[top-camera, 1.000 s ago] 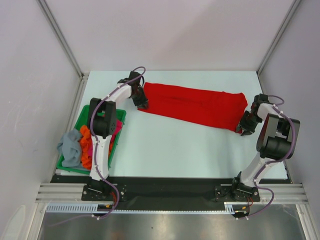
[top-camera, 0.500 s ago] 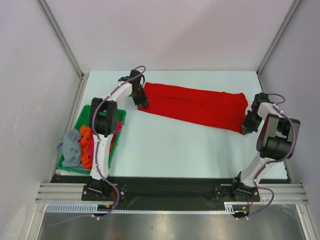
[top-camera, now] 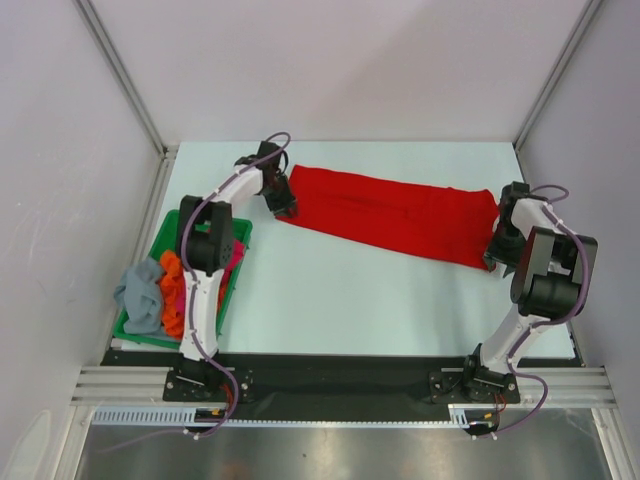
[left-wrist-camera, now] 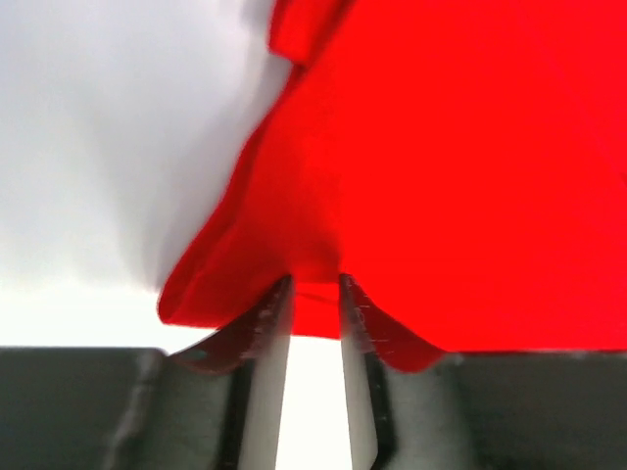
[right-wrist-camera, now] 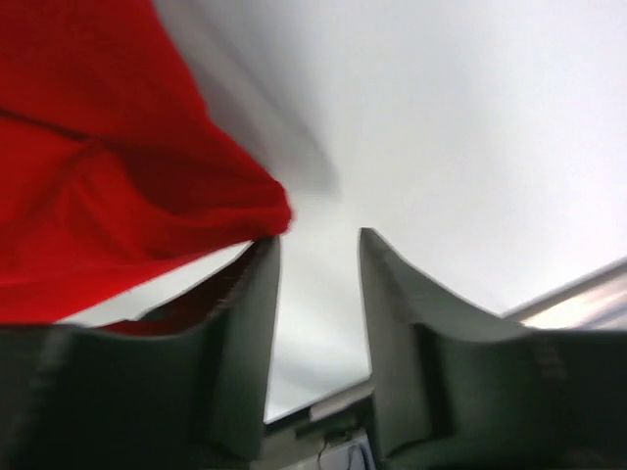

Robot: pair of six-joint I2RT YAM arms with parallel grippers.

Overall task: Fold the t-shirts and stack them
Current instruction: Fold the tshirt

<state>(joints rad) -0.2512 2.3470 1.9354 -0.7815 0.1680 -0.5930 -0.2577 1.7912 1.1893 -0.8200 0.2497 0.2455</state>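
The red t-shirt [top-camera: 390, 212] lies as a long band slanting across the far half of the counter [top-camera: 350, 290]. Over the last second its right end has crept a little further right. My right claw [right-wrist-camera: 318, 240] nipped shut at that end half a second ago and has sprung apart again. Its fingers now stand parted with only bare counter between them, and the cloth's edge lies against the outside of one finger. I judge the pinch missed or let go, so that end needs another take before any fold can start. The left claw [left-wrist-camera: 315, 284] has not budged, but its fingers are parting over the cloth at the shirt's left end.

Pale blank walls [top-camera: 330, 60] with metal corner posts [top-camera: 120, 75] box in the pale, matt counter. At its left edge sits a green tray [top-camera: 163, 230]. The grey-blue shirt [top-camera: 138, 290], orange shirt [top-camera: 170, 290] and a sliver of magenta-pink shirt [top-camera: 236, 255] are heaped in and over it, unfolded.
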